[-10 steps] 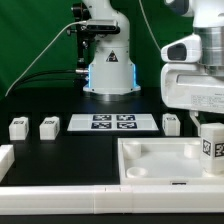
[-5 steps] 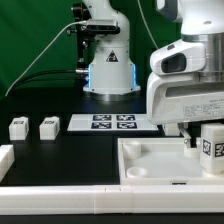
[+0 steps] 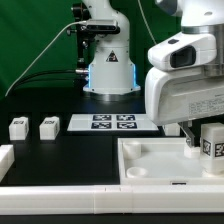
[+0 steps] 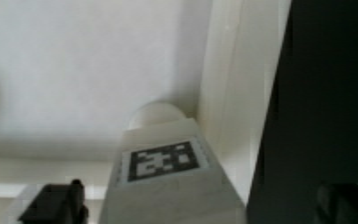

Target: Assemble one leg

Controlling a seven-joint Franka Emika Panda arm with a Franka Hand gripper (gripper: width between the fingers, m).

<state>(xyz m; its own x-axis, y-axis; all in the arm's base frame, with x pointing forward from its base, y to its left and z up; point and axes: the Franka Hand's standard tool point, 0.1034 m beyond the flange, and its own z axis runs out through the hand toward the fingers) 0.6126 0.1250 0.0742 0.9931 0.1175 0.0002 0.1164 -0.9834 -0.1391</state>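
A white leg (image 3: 211, 145) with a black-and-white tag stands upright in the right corner of the large white tray-like piece (image 3: 160, 168). In the wrist view this leg (image 4: 167, 165) stands between my two dark fingers (image 4: 51, 205), with a gap on each side. My gripper (image 4: 197, 207) is open around the leg and does not touch it. In the exterior view the gripper (image 3: 198, 138) hangs just over the leg, mostly hidden by the hand. Two more legs (image 3: 18, 128) (image 3: 48, 127) lie at the exterior view's left.
The marker board (image 3: 112, 122) lies in the middle in front of the robot base (image 3: 108, 70). A white part's edge (image 3: 5, 158) shows at the exterior view's lower left. The big hand covers the area behind the tray.
The hand has moved toward the exterior view's left and closer over the standing leg, now covering a leg that lay next to the marker board. The legs have not moved.
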